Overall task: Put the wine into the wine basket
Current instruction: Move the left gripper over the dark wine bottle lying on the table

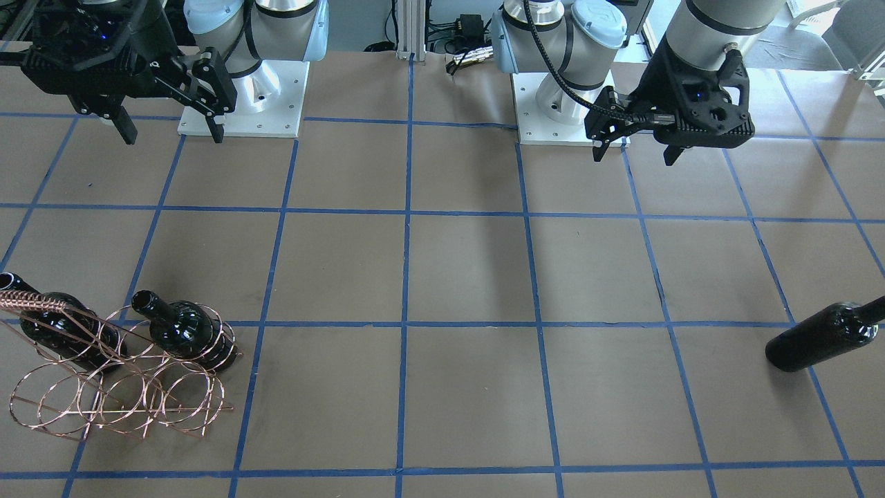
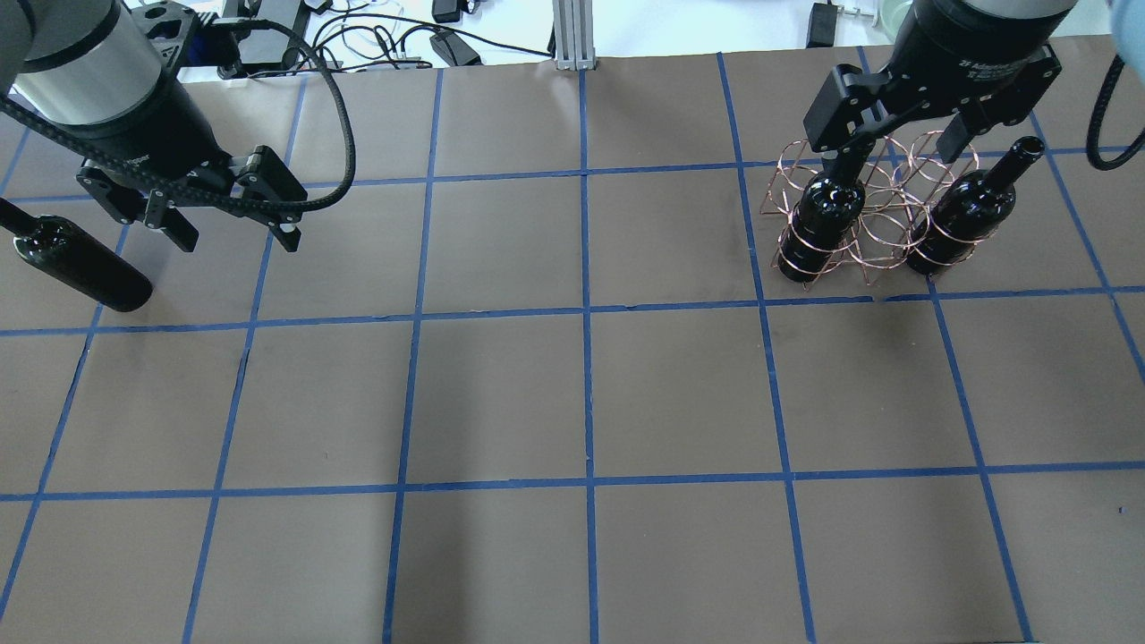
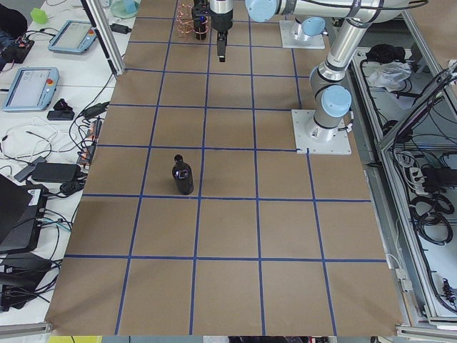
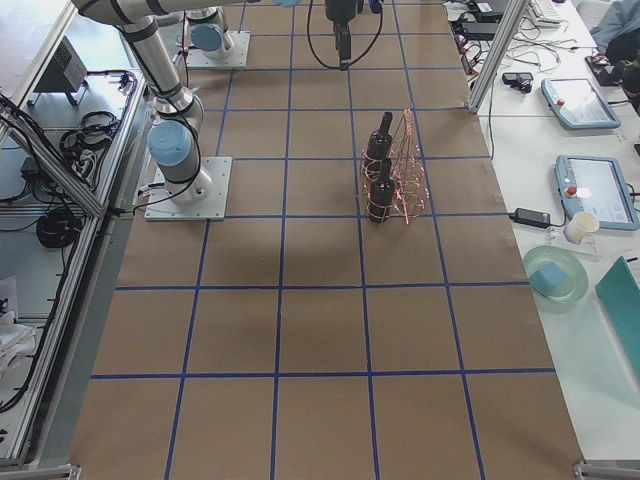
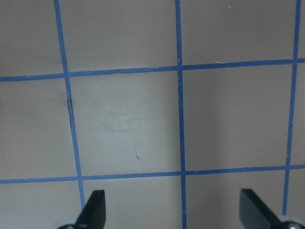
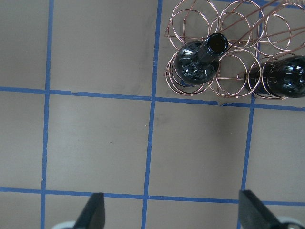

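Brown table (image 2: 501, 394) gridded in blue tape (image 2: 585, 268); white side bench (image 3: 80, 71) carries what look like 2 teach pendants (image 3: 28, 87).

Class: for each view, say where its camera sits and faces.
Front-facing: across the table, facing arm bases; wine basket lower left.
Overhead: behind robot, looking down; left gripper, right gripper.
Exterior left: table end; lone wine bottle nearest.
Exterior right: opposite end; wine basket midway.
Left wrist: down onto table; own fingertips.
Right wrist: down onto wine basket; own fingertips.
Shared: front-facing and overhead are mirrored.
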Tool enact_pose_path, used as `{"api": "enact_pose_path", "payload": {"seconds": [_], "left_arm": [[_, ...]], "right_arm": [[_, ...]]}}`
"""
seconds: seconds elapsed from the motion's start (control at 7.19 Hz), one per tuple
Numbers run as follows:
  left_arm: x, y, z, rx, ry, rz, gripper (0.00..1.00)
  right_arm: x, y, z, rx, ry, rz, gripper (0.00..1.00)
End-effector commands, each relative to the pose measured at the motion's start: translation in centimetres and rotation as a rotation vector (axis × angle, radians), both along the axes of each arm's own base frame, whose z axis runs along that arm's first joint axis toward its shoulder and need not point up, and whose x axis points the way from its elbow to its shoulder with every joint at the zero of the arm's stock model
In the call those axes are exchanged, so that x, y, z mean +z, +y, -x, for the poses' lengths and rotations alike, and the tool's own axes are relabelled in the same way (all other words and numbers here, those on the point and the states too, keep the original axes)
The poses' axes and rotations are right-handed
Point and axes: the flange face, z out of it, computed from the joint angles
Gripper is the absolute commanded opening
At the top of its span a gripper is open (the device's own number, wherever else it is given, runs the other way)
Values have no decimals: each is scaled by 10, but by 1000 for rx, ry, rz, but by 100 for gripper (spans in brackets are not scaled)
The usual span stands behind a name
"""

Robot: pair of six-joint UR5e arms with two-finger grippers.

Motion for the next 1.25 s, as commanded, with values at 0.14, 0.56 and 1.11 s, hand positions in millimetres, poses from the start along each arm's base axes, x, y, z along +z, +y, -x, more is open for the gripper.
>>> {"api": "enact_pose_path", "payload": {"seconds": [0.14,0.56,1.11], "left_arm": [[4,-22,-111,25,-12,56,100],[-11,-30,-238,29,-22,76,100],[-26,-77,-325,4,-37,111,99]], "right_arm": [[0,0,1,-1,3,0,100],[0,0,0,-1,2,2,100],[1,0,1,-1,5,3,100]]}}
